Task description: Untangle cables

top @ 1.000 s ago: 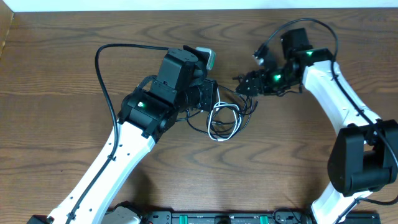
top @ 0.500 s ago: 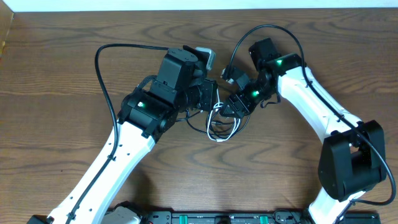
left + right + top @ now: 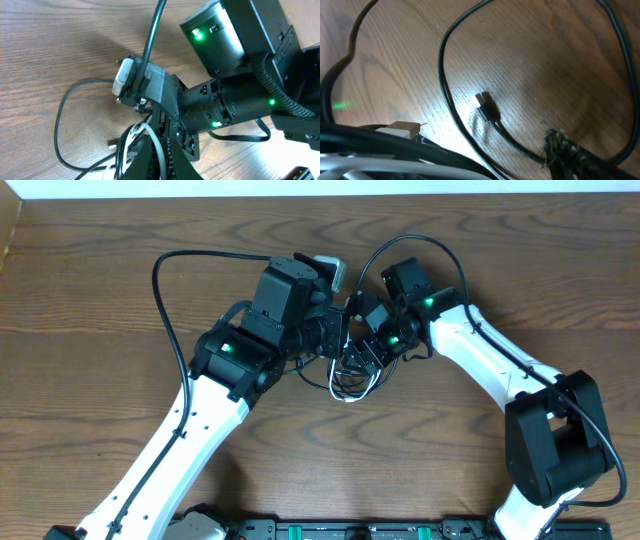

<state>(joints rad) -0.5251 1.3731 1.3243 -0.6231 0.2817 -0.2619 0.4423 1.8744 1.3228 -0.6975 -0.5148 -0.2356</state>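
1. Your left pincer (image 3: 337,340) is pressed together. A white cord (image 3: 156,145) and some black cords seem to run out from between its fingers. I think it is pinching the cables (image 3: 352,385).
2. Your right pincer (image 3: 363,352) is spread wide, and I see nothing held in it. It sits well below the left pincer.
3. The knot of cables hangs from the left pincer, just below its fingers. A white loop sticks out on the side away from the left pincer.
4. One black cord with a small plug (image 3: 482,100) lies flat under the right pincer, apart from the knot.
5. The job now looks like this: grab one cord with the right pincer. Pick only one. The white cord is the easiest to tell from the others.
6. Go down slowly and close on that cord a little way from the left pincer's fingers, so the two pincers do not bump.
7. Hold the left pincer tight. Pull the right one away from it, low and slow.
8. If the whole knot slides along, stop and pick another cord.
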